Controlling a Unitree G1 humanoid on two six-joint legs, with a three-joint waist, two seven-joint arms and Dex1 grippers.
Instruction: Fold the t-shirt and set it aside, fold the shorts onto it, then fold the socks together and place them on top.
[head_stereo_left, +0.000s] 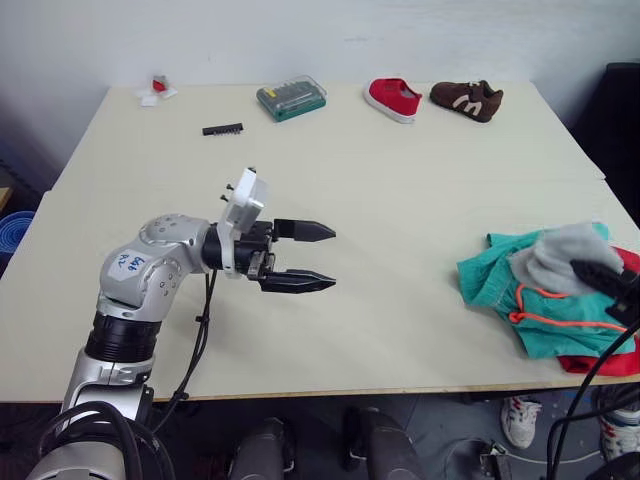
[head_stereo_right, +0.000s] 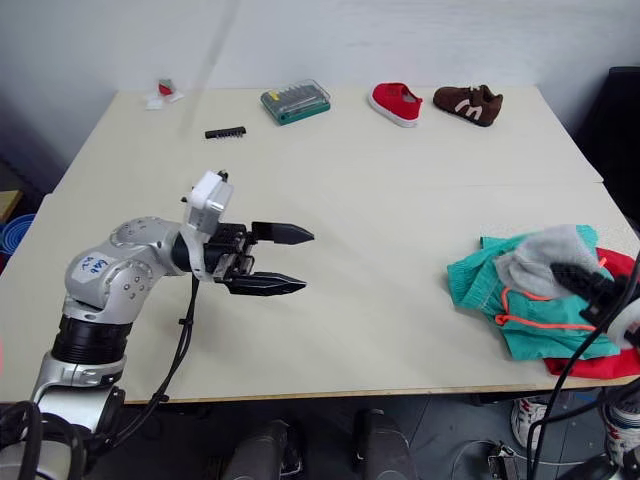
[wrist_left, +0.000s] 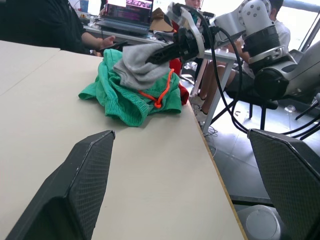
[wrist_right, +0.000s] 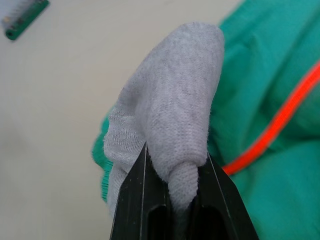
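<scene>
2 grey socks (wrist_right: 170, 130) bunched in the right tool (wrist_right: 175, 200), left tool (head_stereo_left: 300, 258) spread apart

Your head pair looks down over the table (head_stereo_left: 400, 200). Left wrist cam sits low, facing across it at the shorts (wrist_left: 135, 95). Right wrist cam is close on the socks (wrist_right: 175, 110); all share that pile.

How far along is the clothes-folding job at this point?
Looks nearly finished: the shorts already lie on the t-shirt at the table's right edge. In hand: the right gripper pinches the socks over that pile. Left: releasing them. The left gripper hangs open.
</scene>
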